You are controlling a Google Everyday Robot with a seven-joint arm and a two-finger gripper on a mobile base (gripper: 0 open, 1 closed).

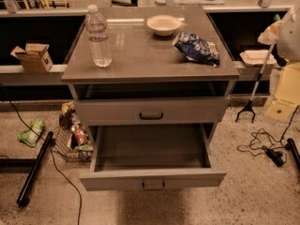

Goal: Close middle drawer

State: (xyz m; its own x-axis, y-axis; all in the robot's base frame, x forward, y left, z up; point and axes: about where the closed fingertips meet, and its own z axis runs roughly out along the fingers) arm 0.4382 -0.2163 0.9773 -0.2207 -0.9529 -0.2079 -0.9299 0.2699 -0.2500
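The middle drawer (pixel 152 178) is pulled way out at the bottom of the grey cabinet (pixel 140 60). It's wide, deep and boxy, with a low flat front and a small dark pull. The top drawer (pixel 187 110) above it has a black loop handle. Sitting on the smooth glossy top are a clear ribbed plastic bottle (pixel 98 36), a round pale bowl (pixel 163 25) and a crinkly blue bag (pixel 197 48). The gripper (pixel 287 32) is just a whitish shape at the right edge, well apart from the drawer. Can't tell if it's clenched or released.
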